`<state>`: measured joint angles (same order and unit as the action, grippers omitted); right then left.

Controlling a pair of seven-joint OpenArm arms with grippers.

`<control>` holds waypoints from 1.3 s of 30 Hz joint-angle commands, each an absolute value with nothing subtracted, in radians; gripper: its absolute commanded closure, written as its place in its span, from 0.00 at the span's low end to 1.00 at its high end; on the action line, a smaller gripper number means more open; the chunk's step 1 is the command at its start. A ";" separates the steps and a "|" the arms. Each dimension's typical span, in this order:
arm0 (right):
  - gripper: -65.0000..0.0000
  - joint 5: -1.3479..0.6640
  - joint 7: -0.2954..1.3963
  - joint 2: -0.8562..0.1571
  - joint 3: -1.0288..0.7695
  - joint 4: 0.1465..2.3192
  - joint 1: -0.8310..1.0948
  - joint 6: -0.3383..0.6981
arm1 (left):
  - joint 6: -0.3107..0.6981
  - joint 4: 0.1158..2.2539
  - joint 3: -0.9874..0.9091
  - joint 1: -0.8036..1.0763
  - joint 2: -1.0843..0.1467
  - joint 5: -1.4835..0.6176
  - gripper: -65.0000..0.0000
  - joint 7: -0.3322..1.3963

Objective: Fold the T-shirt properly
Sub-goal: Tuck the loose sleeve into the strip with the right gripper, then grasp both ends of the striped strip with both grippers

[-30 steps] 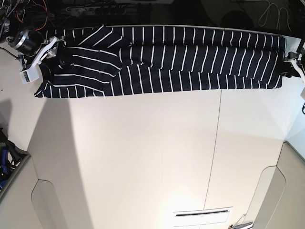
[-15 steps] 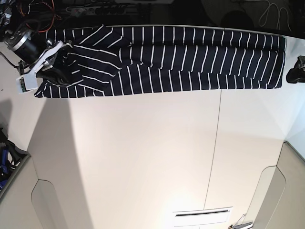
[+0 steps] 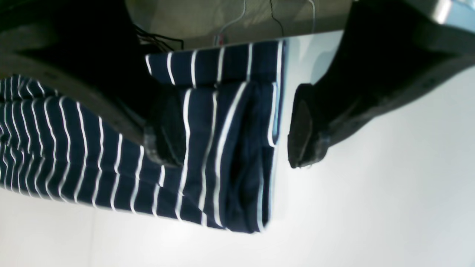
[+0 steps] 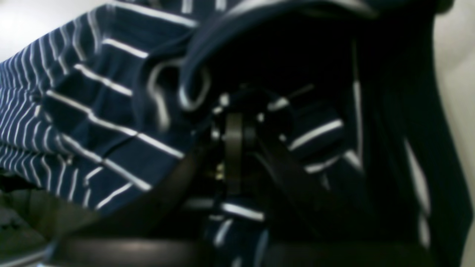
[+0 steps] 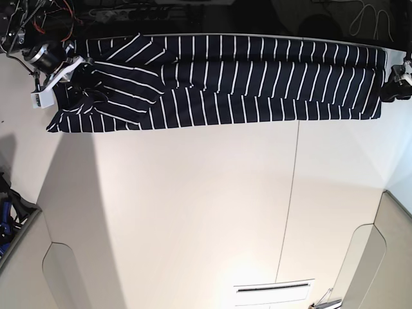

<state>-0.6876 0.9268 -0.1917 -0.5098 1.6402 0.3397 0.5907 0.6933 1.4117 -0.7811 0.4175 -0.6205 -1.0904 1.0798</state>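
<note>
Grippers at the two short ends of the garment, shown during the lengthwise fold. The left gripper stands with its jaws spread wide, straddling the end edge of the soft dark navy T-shirt with thin white stripes: one black pad lies over the cloth, the other over bare table just beside the hem, and nothing is pinched between them. In the base view this gripper sits at the far right end of the garment.

The right gripper is buried in folds of the striped cloth, which drapes over and around its mechanism; the wrist view is too dark and blurred to show how far its jaws are parted or whether they pinch fabric. In the base view it rests on the sleeve end at the far left.

The T-shirt lies as a long narrow band along the far edge of the smooth white tabletop, already doubled along its length, with a sleeve folded inward at the left end.

Judged step: taking hold of both ends ahead of a crosswise fold. The next move calls for the left jaws to close over the layered hem, catching every layer, and for a confirmed hold at the sleeve end before either end is lifted.
</note>
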 commanded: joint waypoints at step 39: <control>1.00 -0.703 0.947 -0.242 -0.514 1.460 0.092 0.590 | 0.698 1.319 -0.836 0.421 -0.631 -1.196 0.30 1.116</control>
<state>-0.6838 0.9524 -0.2268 -0.5095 1.4460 0.1020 0.5861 0.6926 1.3071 -0.8288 0.4229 -0.6025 -1.1759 1.1320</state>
